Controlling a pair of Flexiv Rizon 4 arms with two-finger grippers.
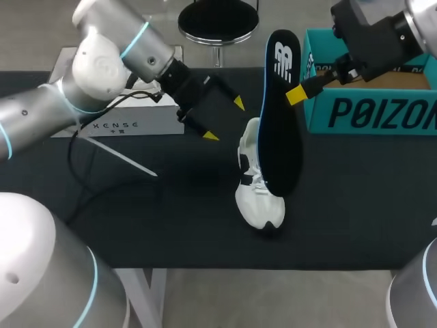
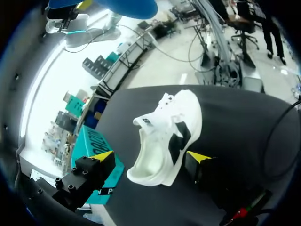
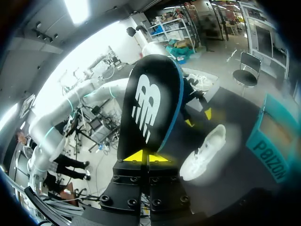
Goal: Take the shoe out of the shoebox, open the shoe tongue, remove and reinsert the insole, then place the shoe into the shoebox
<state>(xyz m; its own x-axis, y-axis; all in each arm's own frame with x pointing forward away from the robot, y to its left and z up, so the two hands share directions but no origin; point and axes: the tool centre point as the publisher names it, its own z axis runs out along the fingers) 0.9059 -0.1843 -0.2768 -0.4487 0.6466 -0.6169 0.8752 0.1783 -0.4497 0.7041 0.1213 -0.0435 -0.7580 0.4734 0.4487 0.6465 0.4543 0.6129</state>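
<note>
On the black table (image 1: 136,219) a teal shoebox (image 1: 369,113) is set at the far right and a white sneaker (image 1: 258,198) near the middle. A black insole (image 1: 280,116) is held above the sneaker, pinched in the right gripper (image 3: 147,157). The left gripper (image 1: 224,119) is spread wide beside the sneaker, with nothing held.

White sneaker (image 1: 261,208) with black panels is laid on the black table (image 1: 136,212), toe toward the near edge, mouth wide open. Black insole (image 1: 280,116), blue-edged with a white logo, is held upright over the sneaker, pinched by the right gripper (image 1: 295,94). Teal shoebox (image 1: 369,113) is set open, far right.
</note>
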